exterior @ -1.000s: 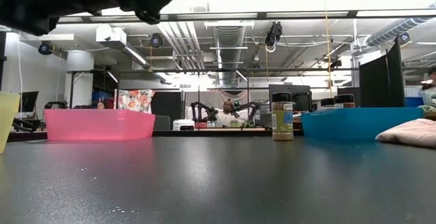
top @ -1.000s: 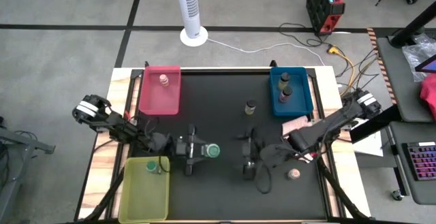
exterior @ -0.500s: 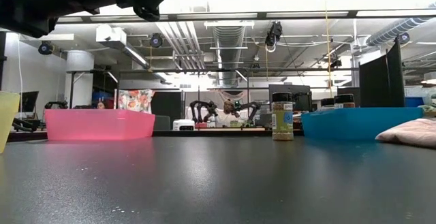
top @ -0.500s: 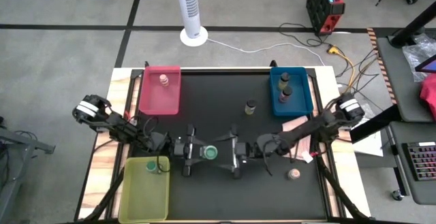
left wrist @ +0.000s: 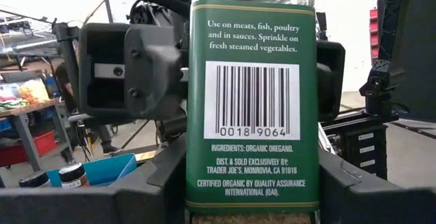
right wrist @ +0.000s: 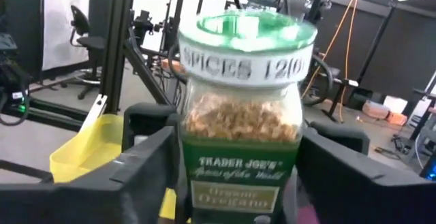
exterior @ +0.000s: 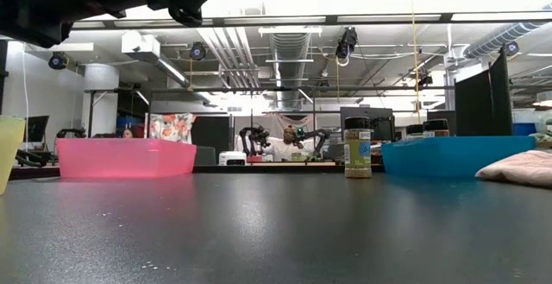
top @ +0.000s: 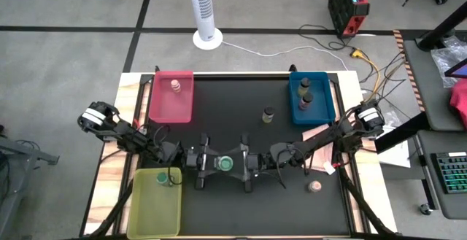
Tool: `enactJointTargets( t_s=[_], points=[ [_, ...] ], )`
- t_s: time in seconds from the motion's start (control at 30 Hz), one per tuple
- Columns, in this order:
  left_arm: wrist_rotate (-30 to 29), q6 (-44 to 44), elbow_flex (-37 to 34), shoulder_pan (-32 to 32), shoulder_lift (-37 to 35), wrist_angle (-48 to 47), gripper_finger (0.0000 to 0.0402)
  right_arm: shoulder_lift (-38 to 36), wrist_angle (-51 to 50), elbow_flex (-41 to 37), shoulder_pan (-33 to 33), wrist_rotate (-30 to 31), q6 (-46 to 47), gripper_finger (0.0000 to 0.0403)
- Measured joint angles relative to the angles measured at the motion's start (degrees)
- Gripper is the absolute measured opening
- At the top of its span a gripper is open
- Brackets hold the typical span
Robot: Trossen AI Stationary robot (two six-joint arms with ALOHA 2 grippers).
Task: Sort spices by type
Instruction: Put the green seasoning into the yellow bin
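A green-lidded oregano jar (top: 224, 163) hangs upright over the middle of the table, between both grippers. My left gripper (top: 213, 163) is shut on it from the left. My right gripper (top: 237, 164) faces it from the right, open, with a finger on each side of the jar (right wrist: 240, 125). The yellow-green tray (top: 149, 211) holds another green-lidded jar (top: 162, 178). A pinkish-topped jar (top: 175, 85) stands in the red tray (top: 169, 109), and two dark-capped jars (top: 304, 94) in the blue tray (top: 325, 101). A dark-capped jar (top: 268, 114) and a pinkish-topped one (top: 314, 187) stand on the table. My left gripper pinches the jar's lower body (left wrist: 204, 197) between its two fingers (left wrist: 153, 193), coming level from the table's left. The jar is upright and lifted clear of the table. My right gripper's fingers (right wrist: 146, 166) flank the jar's labelled body (right wrist: 235, 176); I cannot tell whether they touch it.
A pink cloth (top: 321, 134) lies by the right edge, below the blue tray. The low view shows the lone dark-capped jar (exterior: 357, 148) standing between the red tray (exterior: 126, 157) and the blue tray (exterior: 448, 154). Bare dark tabletop lies at the near middle.
My right arm has swung toward the table's left, from over the right-middle of the table up to the jar held by my left gripper, and has turned level to face that gripper. The jar and my left gripper have stayed where they were.
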Motion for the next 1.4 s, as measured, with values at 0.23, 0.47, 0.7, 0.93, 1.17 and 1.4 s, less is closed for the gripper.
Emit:
enactJointTargets(
  t_s=[0.23, 0.47, 0.7, 0.93, 1.17, 1.4],
  points=[
    [-1.49, -1.49, 0.02, -0.06, 0.02, 0.07, 0.0177, -0.02, 0.37, 0.00, -0.22, 0.28, 0.22, 0.0190],
    [-5.43, -6.25, 0.00, 0.00, 0.02, -1.12, 0.0359, -0.25, -2.34, -0.02, -0.27, -0.12, -0.67, 0.0190],
    [-4.46, -7.27, -0.03, -0.94, 0.02, -4.60, 0.0345, -7.45, -25.53, 1.68, -0.20, 0.95, 5.45, 0.0190],
    [-5.96, -5.62, 0.26, -1.33, -0.52, -5.98, 0.0311, -11.17, -59.56, 5.19, 1.61, 4.89, 21.99, 0.0190],
    [-3.46, -3.03, 7.20, 1.09, 2.17, -16.12, 0.0311, -7.14, -60.65, 5.51, 2.43, 6.20, 25.03, 0.0190],
    [-3.42, -0.89, 11.43, 1.34, 4.55, -21.19, 0.0312, -6.48, -61.28, 7.06, 2.43, 6.45, 24.75, 0.0190]
  ],
)
